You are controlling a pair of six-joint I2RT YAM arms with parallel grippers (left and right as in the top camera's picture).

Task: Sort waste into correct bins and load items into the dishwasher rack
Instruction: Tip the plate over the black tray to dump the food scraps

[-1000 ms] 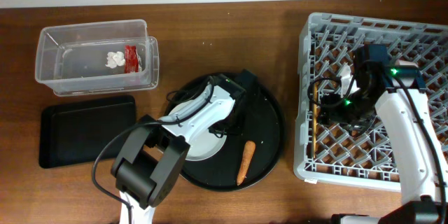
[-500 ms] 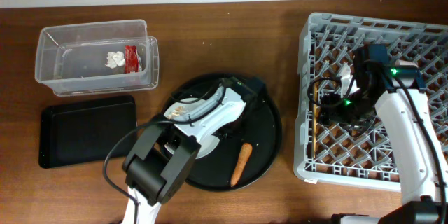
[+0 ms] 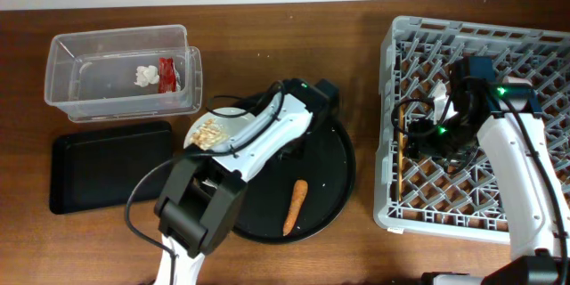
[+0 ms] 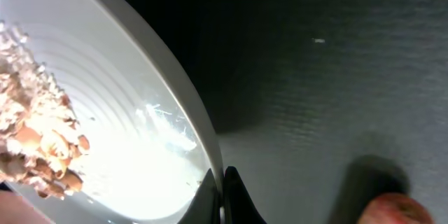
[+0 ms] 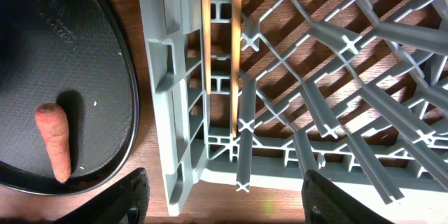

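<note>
Left gripper [image 4: 220,190] is clamped on the rim of the pale plate [image 3: 220,130], fingers pinched tight w/ the rim btwn them. The plate sits at the far-left rim of the big round black tray [image 3: 334,187] near table ctr and overhangs it toward the tub. Whether it touches the tray can't be told. Beige food scraps [image 3: 208,132] are heaped on the plate's left part. In the wrist view they crowd the side away from the fingers.

Orange carrot [image 3: 295,207] lies loose on the round tray toward its near edge, well apart from the plate.

Clear tub [image 3: 62,58] is by the table's far-left corner. The white tissue [image 3: 145,75] and red wrapper [image 3: 166,73] are inside, just beside each other. The shallow black tray [image 3: 111,167] lies along the left edge, just nearer than the tub.

Dishwasher rack [image 3: 419,31] takes up the right edge. Two thin wooden sticks lie flat on its lattice floor along the rack's left wall.

Right gripper [image 5: 224,197] hangs over the rack's near-left corner — fingers [image 5: 129,197] spread wide, nothing btwn them. Its wrist view shows the two sticks running beside the rack wall, w/ the round tray and carrot on the wood just outside.
</note>
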